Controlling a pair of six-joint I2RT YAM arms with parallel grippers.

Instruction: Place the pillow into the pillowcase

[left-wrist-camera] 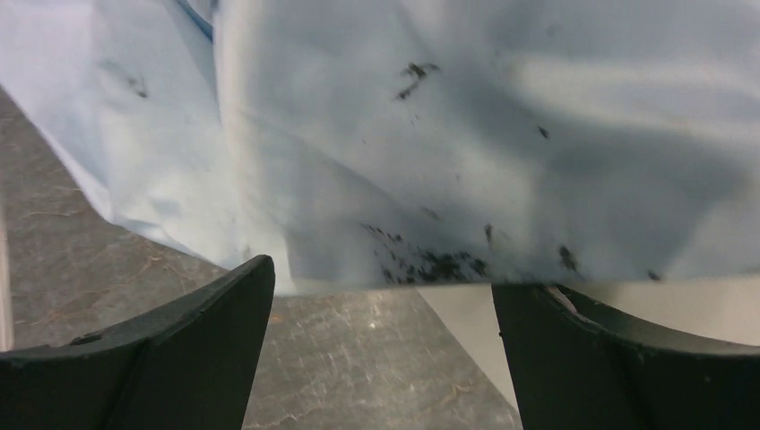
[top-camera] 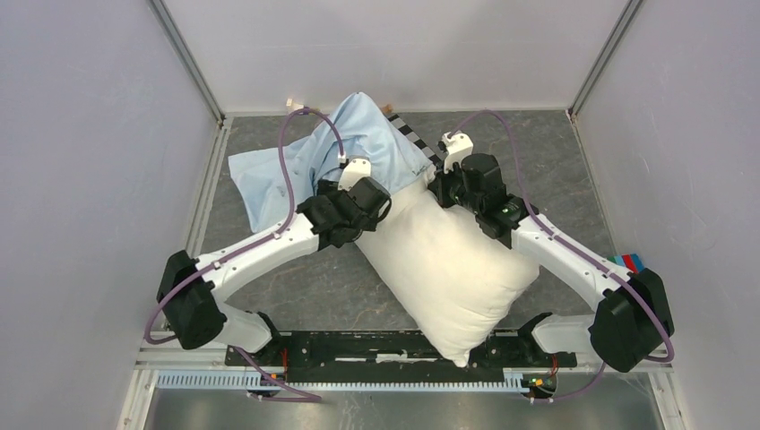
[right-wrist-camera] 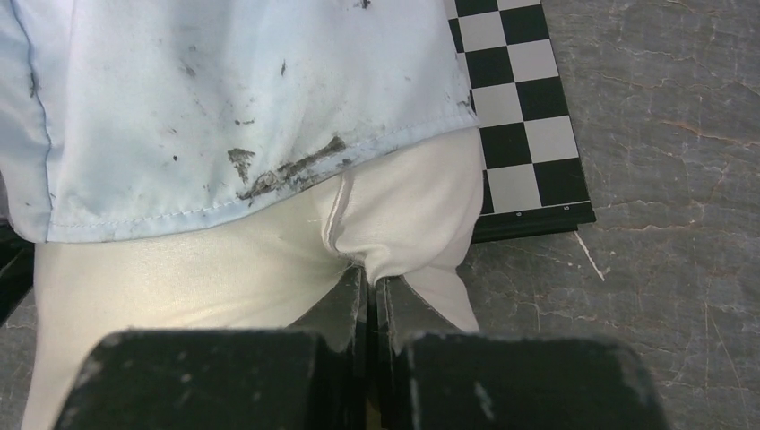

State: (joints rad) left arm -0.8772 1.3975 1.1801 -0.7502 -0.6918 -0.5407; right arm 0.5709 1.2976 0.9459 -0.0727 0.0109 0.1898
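Note:
The cream-white pillow [top-camera: 448, 269] lies diagonally on the table, its far end inside the mouth of the light-blue pillowcase [top-camera: 349, 143]. My right gripper [top-camera: 445, 190] is at the pillow's far right side. In the right wrist view it [right-wrist-camera: 370, 282] is shut on a pinch of pillow [right-wrist-camera: 224, 269] fabric just below the pillowcase [right-wrist-camera: 224, 107] hem. My left gripper [top-camera: 375, 193] is at the pillow's left side by the pillowcase edge. In the left wrist view it [left-wrist-camera: 384, 296] is open and empty, with the pillowcase [left-wrist-camera: 448, 134] hem just beyond its fingertips and a strip of pillow [left-wrist-camera: 627, 305] below.
A black-and-white checkerboard panel [top-camera: 414, 136] lies under the cloth at the back, and it also shows in the right wrist view [right-wrist-camera: 520, 116]. A small red and blue object [top-camera: 632, 262] sits near the right arm's base. Grey walls enclose the table on three sides.

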